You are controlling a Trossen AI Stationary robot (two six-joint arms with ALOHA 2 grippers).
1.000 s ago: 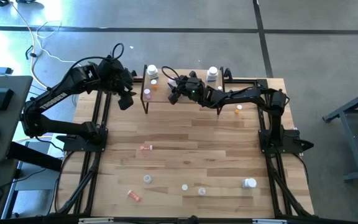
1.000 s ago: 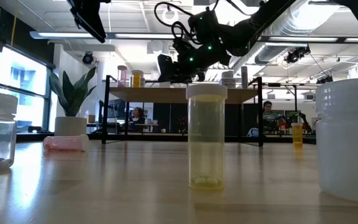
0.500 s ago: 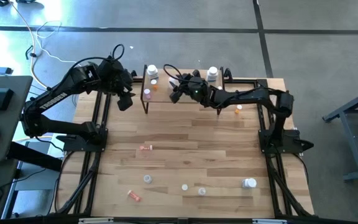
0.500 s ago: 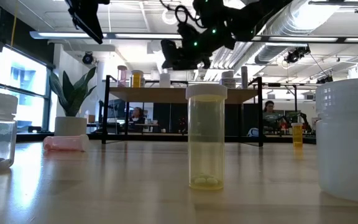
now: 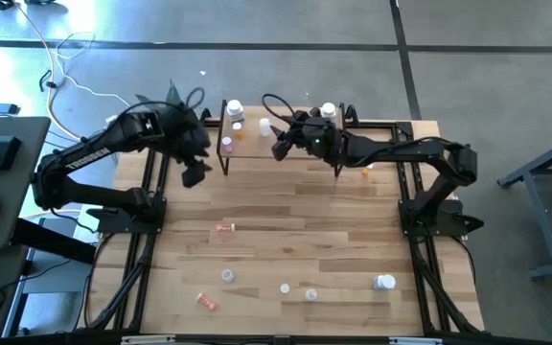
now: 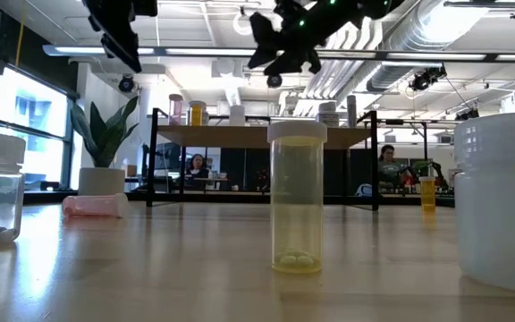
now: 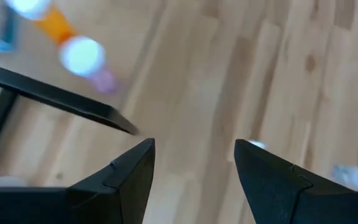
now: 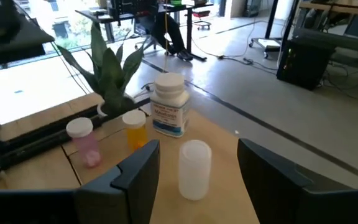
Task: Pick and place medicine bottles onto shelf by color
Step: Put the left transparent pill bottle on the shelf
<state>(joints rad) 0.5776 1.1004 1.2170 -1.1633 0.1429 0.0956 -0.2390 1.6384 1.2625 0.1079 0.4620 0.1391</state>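
Note:
The shelf (image 5: 249, 146) stands at the table's far middle. On its left end stand a labelled white bottle (image 8: 168, 102), an orange bottle (image 8: 135, 127) and a pink bottle (image 8: 86, 142). A plain white bottle (image 8: 194, 168) stands upright on the shelf board. My right gripper (image 8: 199, 148) hangs open above and to the right of it, one finger to each side, apart from it. Another white bottle (image 5: 328, 113) stands on the shelf's right end. My left gripper (image 7: 194, 144) is open and empty above the table, beside the shelf's left leg (image 5: 225, 163).
Loose bottles are on the table: a pink one lying (image 5: 225, 227), an orange one (image 5: 368, 170) by the right arm, and near the front edge a clear one (image 5: 227, 276), an orange one lying (image 5: 206, 301), small ones (image 5: 285, 287) (image 5: 311, 293) and a larger white one (image 5: 384, 282).
My right gripper has risen from shelf height and drawn a little toward the table's right edge. The plain white bottle stays standing on the shelf. My left gripper has moved a little toward the table's near edge.

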